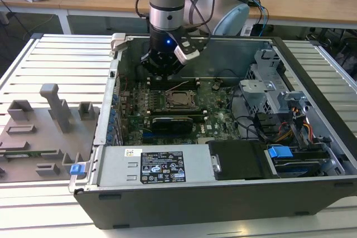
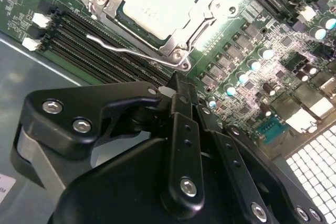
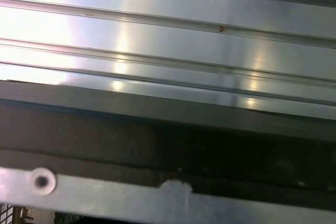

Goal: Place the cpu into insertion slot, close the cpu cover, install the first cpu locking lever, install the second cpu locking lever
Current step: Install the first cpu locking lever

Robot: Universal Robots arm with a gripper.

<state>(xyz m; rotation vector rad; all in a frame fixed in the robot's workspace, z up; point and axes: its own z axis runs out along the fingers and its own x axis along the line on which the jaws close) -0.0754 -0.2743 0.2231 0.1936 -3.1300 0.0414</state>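
Ribbed silver metal slats (image 3: 168, 40) run lengthwise across the first wrist view, bright with glare in patches. Next to them lies a dark grey edge (image 3: 168, 111), then a black shadowed band (image 3: 168, 150). A pale metal strip (image 3: 105, 195) follows, with a round rivet (image 3: 41, 181) set in it.

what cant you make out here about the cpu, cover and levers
- Gripper fingertips: in the second wrist view the gripper's own black links cover them, though they hold nothing.
- Cover: the second wrist view's edge cuts off its far side, so the second lever's state is hidden; one lever shows along the near edge.
- Cpu: too small in the exterior view to judge seating.
- First wrist view: just ribbed metal, no socket.
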